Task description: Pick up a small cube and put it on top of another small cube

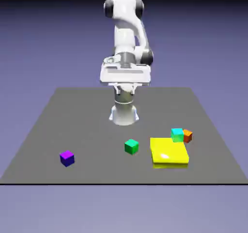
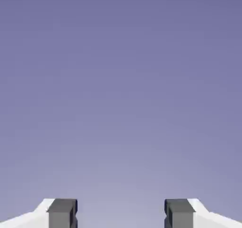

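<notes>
The small cube [image 1: 67, 157], purple, sits on the grey table [image 1: 97, 111] near the front at the exterior view's left. A green cube [image 1: 131, 146] of about the same size rests near the front middle. My gripper [image 1: 125, 82] hangs high above the table's far middle, well away from both cubes. In the hand view the gripper [image 2: 121, 215] is open: its two grey fingertips [image 2: 62, 213] stand far apart with nothing between them, and only the blue-violet backdrop shows beyond.
A flat yellow block [image 1: 168, 152] lies at the front right. On its back right corner stands a teal cube [image 1: 177, 135], with a small orange cube [image 1: 187, 136] close behind. The robot's base [image 1: 124, 115] stands behind the green cube.
</notes>
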Controlling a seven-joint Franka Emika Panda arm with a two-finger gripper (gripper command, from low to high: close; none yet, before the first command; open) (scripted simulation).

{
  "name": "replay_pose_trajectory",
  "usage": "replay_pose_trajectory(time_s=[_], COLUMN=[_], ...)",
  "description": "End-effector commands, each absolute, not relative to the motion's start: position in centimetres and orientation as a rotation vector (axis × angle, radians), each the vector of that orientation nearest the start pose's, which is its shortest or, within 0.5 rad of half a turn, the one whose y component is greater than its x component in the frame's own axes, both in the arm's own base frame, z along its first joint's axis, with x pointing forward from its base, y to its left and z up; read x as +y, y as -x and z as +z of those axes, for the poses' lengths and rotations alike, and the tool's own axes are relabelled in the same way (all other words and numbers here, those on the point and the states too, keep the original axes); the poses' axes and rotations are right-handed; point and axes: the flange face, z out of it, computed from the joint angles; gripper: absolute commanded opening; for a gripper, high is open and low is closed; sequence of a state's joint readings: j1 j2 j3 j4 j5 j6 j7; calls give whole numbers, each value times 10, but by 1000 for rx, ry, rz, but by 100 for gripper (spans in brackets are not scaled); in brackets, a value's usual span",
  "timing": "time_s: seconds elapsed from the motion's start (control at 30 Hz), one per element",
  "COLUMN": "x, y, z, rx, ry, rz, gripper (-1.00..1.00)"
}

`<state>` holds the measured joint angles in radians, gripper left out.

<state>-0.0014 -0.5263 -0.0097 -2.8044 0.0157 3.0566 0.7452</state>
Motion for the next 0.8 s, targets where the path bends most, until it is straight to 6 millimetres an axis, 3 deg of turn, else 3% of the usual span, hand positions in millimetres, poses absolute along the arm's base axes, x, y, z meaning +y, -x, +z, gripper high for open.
replay_pose_trajectory(time_s=[0.0,0.2,0.37,0.53,0.73,0.77], x=[-14,-71,-120,-169,-223,-226], y=[-401,-420,-420,-406,-368,-365], z=[436,372,314,254,183,179], rx=[1054,1351,1606,1863,2170,2190], ry=[2464,2398,2330,2254,2158,2151], rz=[-996,-888,-813,-751,-689,-686], gripper=[0,0,0,0,0,0])
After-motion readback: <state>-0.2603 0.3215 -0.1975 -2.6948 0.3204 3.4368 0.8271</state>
